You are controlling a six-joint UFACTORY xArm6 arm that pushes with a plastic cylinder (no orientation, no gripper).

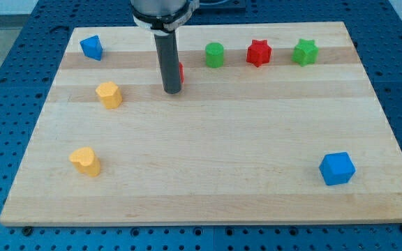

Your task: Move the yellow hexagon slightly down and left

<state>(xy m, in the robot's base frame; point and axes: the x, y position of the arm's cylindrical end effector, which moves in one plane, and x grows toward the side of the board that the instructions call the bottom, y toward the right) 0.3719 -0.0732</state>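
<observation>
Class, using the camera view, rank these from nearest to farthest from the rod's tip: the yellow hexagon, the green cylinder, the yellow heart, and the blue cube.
From my tip:
1. Green cylinder, up and to the view's right.
2. Yellow hexagon, to the view's left.
3. Yellow heart, lower left.
4. Blue cube, lower right.

a lab: wooden board (208, 139) on blue perforated bench (19, 42)

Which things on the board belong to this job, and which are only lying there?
For the job: yellow hexagon; my tip, to its right in the view, apart.

Only lying there: yellow heart, small blue block, blue cube, green cylinder, red star, green star, red block mostly behind the rod.
</observation>
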